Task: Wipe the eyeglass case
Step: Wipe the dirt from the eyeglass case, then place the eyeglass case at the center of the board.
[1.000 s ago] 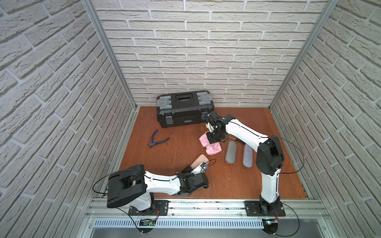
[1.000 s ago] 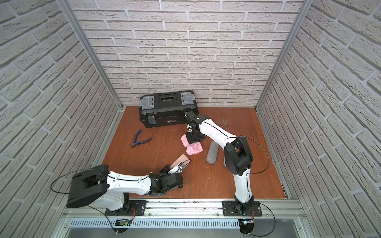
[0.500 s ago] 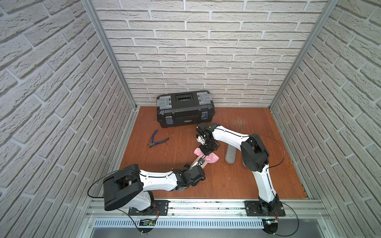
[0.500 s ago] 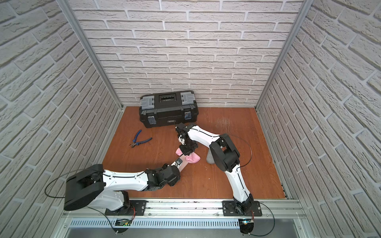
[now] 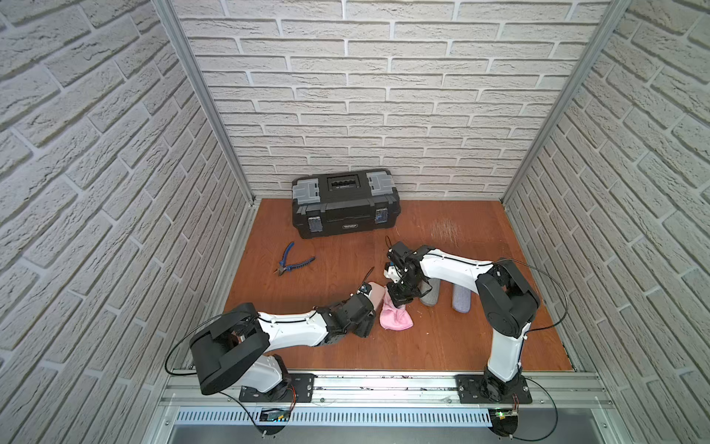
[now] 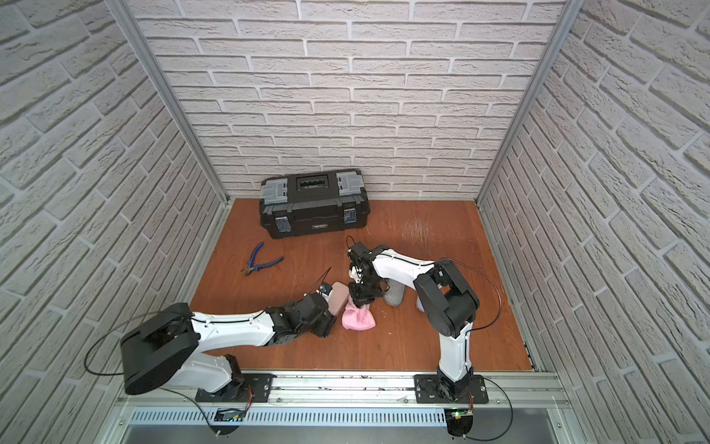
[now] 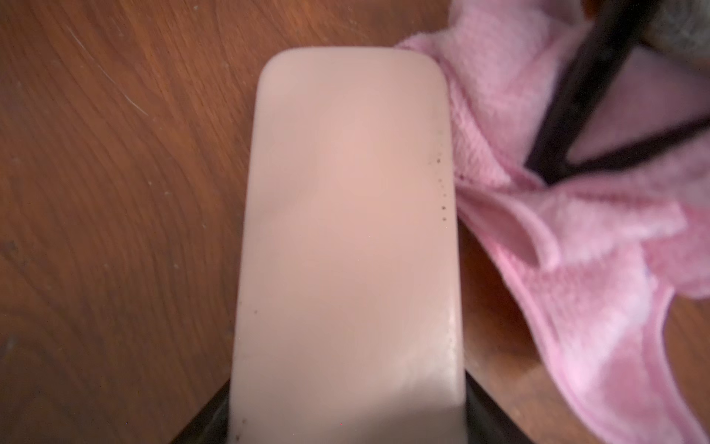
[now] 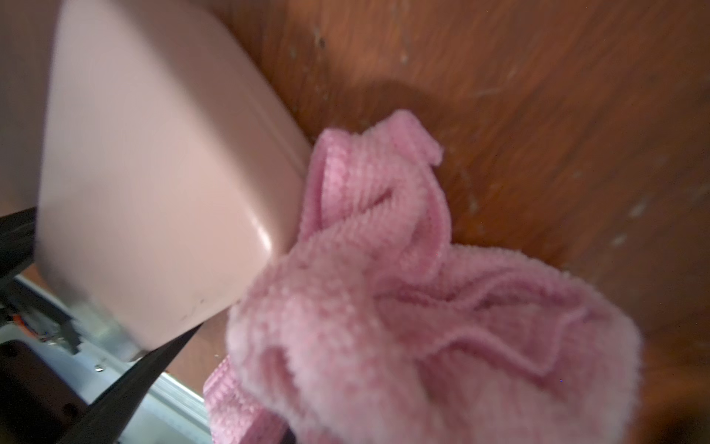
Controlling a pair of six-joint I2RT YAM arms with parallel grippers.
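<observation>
Right tool (image 5: 397,301) is pinched together on the top of a bunched pink microfibre cloth (image 5: 395,320), whose lower folds reach the wooden worktop (image 5: 442,338). Left tool (image 5: 368,307) is clamped on the near end of the pale pink eyeglass case (image 5: 376,293), one finger on each long side. The case is near the worktop's middle, its right edge touching the cloth. A black toolbox (image 5: 345,205) stands against the far wall, with blue-handled pliers (image 5: 294,263) lying nearer and to the left.

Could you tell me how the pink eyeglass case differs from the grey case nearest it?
The pink eyeglass case is smooth; the grey case looks fuzzy. The pink eyeglass case sits in the left end effector; the grey case lies on the table. Both are oblong with rounded ends.
</observation>
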